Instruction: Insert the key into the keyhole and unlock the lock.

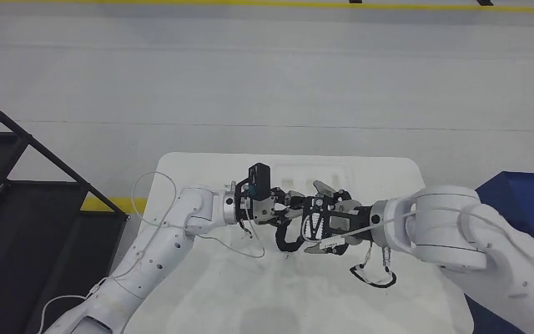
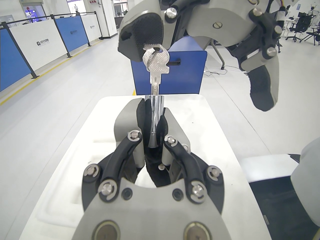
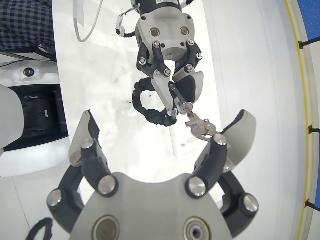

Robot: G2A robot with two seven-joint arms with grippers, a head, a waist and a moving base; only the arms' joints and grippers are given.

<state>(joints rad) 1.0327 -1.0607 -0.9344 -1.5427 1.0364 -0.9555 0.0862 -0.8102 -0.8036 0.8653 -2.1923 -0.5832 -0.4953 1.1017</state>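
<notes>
your left pincer [image 2: 153,111] is clamped on the lock [image 2: 157,104], centre of the top view, key [image 2: 156,62] seated in its keyhole; right pincer [image 3: 163,119] spread wide, one pad by the key head.

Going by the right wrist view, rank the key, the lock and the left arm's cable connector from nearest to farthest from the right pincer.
1. Key: its head at one finger of the right pincer.
2. Lock: just beyond the key, held in the left pincer.
3. Cable connector: farthest, beside the left arm's wrist.
</notes>
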